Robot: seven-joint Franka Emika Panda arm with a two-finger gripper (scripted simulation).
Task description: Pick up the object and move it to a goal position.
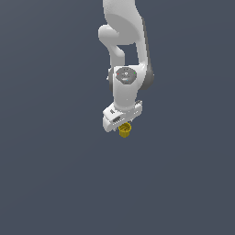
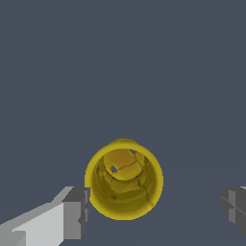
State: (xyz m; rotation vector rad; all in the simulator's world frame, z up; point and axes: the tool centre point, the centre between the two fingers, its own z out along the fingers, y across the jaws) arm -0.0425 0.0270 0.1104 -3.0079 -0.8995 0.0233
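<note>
The object [image 2: 124, 180] is a small yellow cup with a wider rim, and the wrist view looks down into its hollow inside. It sits between the fingers of my gripper [image 2: 153, 209], which is open. One grey finger pad [image 2: 76, 211] is at or almost at the cup's rim. The other pad [image 2: 234, 205] stands well away from it, with a wide gap. In the exterior view the object [image 1: 125, 130] shows just under the white hand, and my gripper [image 1: 121, 125] is lowered around it. The fingertips are mostly hidden there.
The white arm [image 1: 125, 50] comes down from the top of the exterior view. Around the cup there is only a plain dark grey ground [image 1: 55, 174].
</note>
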